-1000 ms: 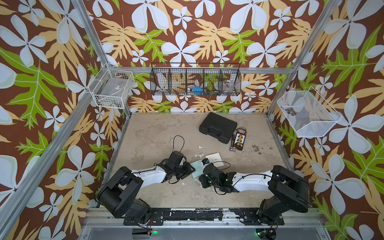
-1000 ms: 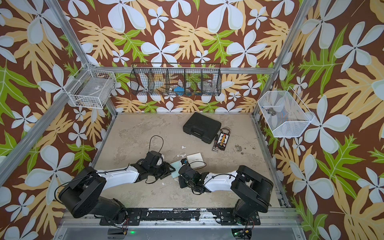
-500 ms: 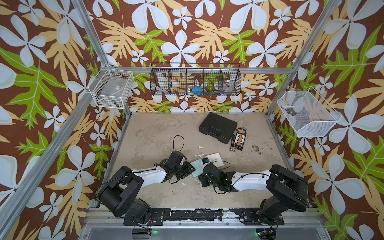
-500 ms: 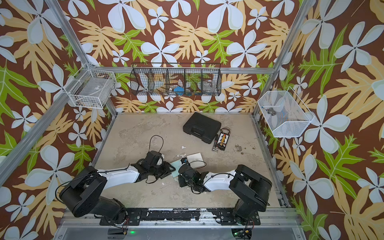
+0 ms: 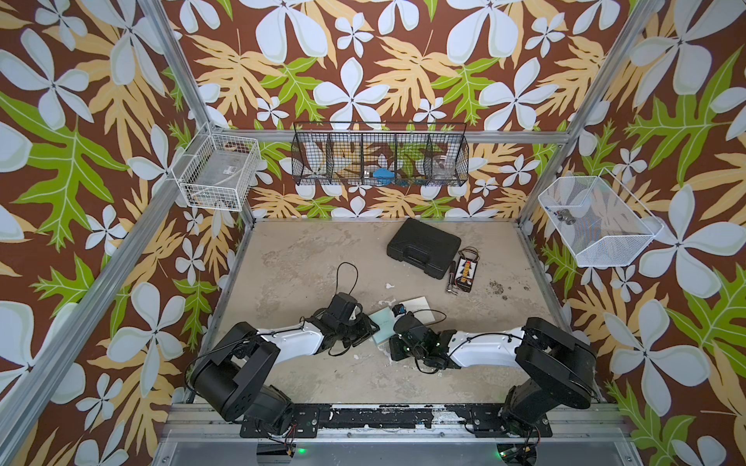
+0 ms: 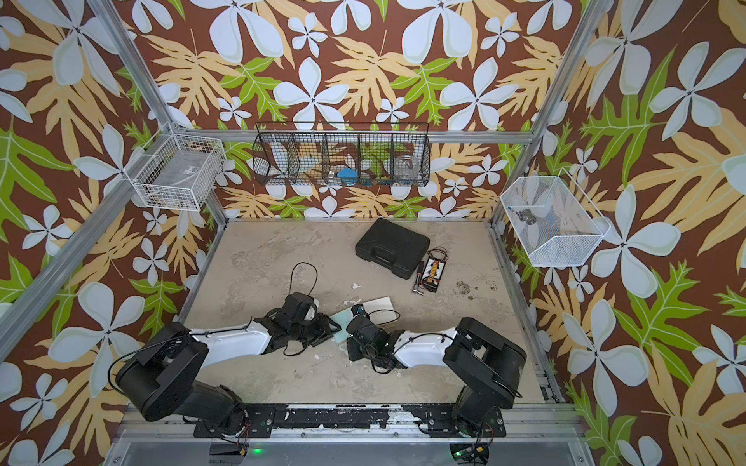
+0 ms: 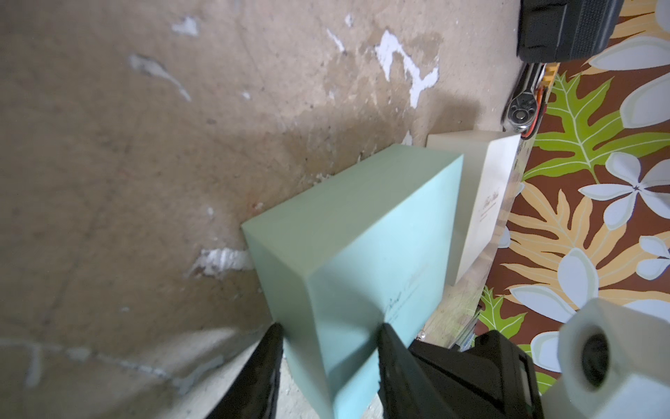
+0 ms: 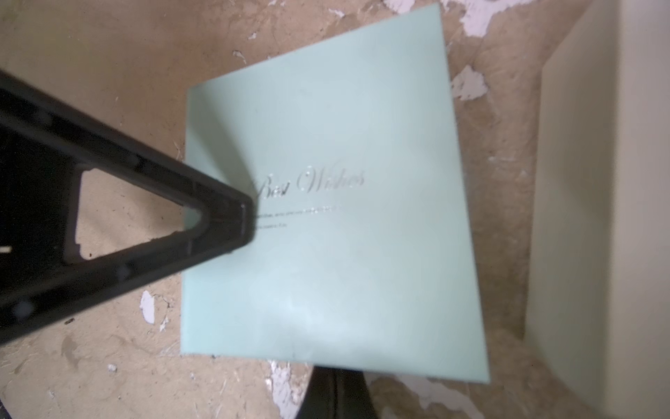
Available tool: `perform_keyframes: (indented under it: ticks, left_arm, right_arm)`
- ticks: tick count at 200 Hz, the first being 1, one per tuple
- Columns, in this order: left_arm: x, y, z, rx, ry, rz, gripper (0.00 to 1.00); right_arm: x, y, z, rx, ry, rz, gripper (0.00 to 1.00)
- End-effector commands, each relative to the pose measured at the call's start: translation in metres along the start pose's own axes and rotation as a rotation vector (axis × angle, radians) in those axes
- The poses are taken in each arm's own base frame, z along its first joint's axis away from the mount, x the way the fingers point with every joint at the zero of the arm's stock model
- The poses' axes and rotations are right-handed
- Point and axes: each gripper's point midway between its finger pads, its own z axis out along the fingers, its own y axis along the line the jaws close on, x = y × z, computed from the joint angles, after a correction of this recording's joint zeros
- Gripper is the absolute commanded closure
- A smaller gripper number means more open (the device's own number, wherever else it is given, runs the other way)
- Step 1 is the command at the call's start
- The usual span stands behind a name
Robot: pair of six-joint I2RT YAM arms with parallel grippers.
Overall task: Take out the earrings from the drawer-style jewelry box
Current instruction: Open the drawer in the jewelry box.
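The drawer-style jewelry box (image 5: 383,322) is a flat mint-green square with "Best Wishes" in silver script on its lid (image 8: 344,145). It lies on the tabletop between my two arms. My left gripper (image 7: 330,362) is part open around one end of it, with a black finger (image 7: 395,366) on each side. One of these fingers (image 8: 145,217) also shows in the right wrist view. My right gripper (image 8: 335,395) is shut at the box's adjacent edge, and that edge hides its tips. No drawer shows pulled out. The earrings are hidden.
A cream box (image 5: 415,303) stands just behind the mint one. Further back lie a black case (image 5: 424,246), a small board with wires (image 5: 466,272) and a ratchet (image 7: 522,109). Wire baskets (image 5: 379,155) hang on the walls. White paint chips (image 8: 147,312) dot the tabletop.
My right gripper has closed its jaws at the mint box's edge. The left gripper keeps the same hold, and the box has not visibly moved.
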Motion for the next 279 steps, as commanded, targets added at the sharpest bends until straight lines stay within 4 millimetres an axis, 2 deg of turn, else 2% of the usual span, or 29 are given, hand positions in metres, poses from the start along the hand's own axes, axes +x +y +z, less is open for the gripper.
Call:
perform_keyframes:
  ticks: [1,52,104,162,188,246,279]
  left_arm:
    - [0.002,0.014,0.0,-0.057,-0.004,-0.01,0.56]
    - [0.0,0.016,-0.001,-0.059,-0.021,-0.026,0.56]
    - [-0.001,0.017,-0.001,-0.064,-0.029,-0.028,0.56]
    - [-0.003,0.017,0.0,-0.063,-0.033,-0.027,0.56]
    - [-0.003,0.017,0.001,-0.063,-0.033,-0.029,0.56]
    - [-0.004,0.018,0.001,-0.066,-0.038,-0.03,0.57]
    - [-0.004,0.018,0.001,-0.064,-0.04,-0.035,0.57]
  right_arm:
    - [0.008,-0.004,0.0,0.015,0.038,-0.019,1.0]
    - [0.008,-0.003,-0.004,0.009,0.037,-0.02,1.0]
    - [0.014,-0.008,-0.009,-0.023,0.032,-0.015,1.0]
    - [0.02,-0.005,-0.01,-0.052,0.06,-0.01,1.0]
    - [0.029,-0.009,-0.014,-0.045,0.081,0.007,1.0]
    - [0.061,-0.008,-0.023,-0.029,0.167,-0.001,1.0]
    - [0.066,-0.013,-0.03,-0.019,0.177,0.007,1.0]
